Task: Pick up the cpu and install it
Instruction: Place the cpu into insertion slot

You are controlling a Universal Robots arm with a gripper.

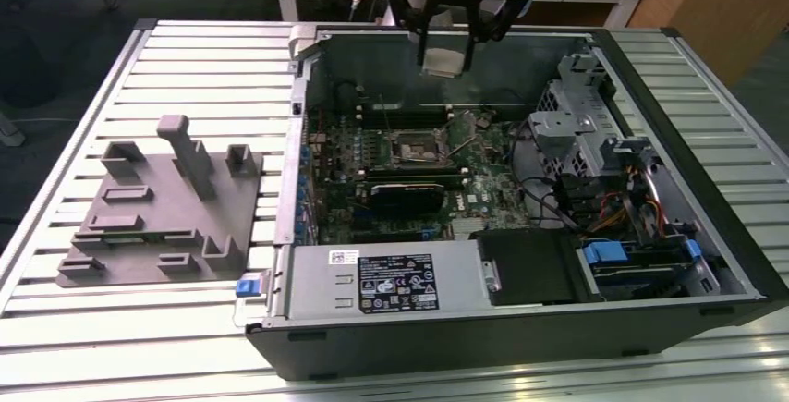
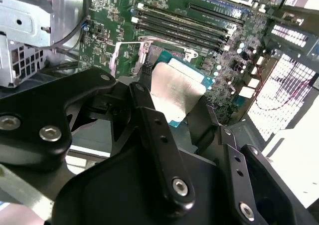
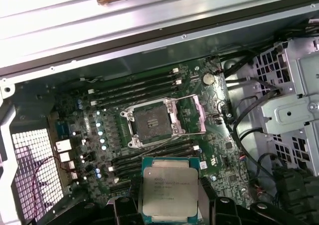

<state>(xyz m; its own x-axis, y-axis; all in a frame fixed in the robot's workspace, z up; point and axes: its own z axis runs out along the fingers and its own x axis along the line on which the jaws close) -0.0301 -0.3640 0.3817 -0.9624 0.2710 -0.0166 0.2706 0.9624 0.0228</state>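
- The gripper (image 1: pixel 446 46) hangs over the open case (image 1: pixel 493 342), near the wall farthest from the exterior camera.
- Its jaws are closed on the cpu (image 1: pixel 444 60) – one black finger on each of two opposite edges, the chip pinched between them.
- In the second wrist view the fingers (image 2: pixel 152 130) flank the chip, and its pale silver face is tilted toward the camera.
- In the first wrist view the cpu shows its metal top with a darker green rim around it.
- The cpu is in the air, clear of the motherboard (image 1: pixel 483 180) and apart from the socket (image 3: pixel 152 122).
- The socket stands open – its metal frame is swung out to one side, the dark square bed exposed.
- Memory slots (image 3: pixel 134 88) run in rows on both sides of the socket.
- The case lies on its side on a slatted metal table (image 1: pixel 185 60), with a power supply (image 1: pixel 382 282) at the near end and a drive cage (image 1: pixel 579 115) toward the exterior view's right.
- A grey moulded tray (image 1: pixel 136 236) with upright blocks sits on the table at the exterior view's left, just beside the case.
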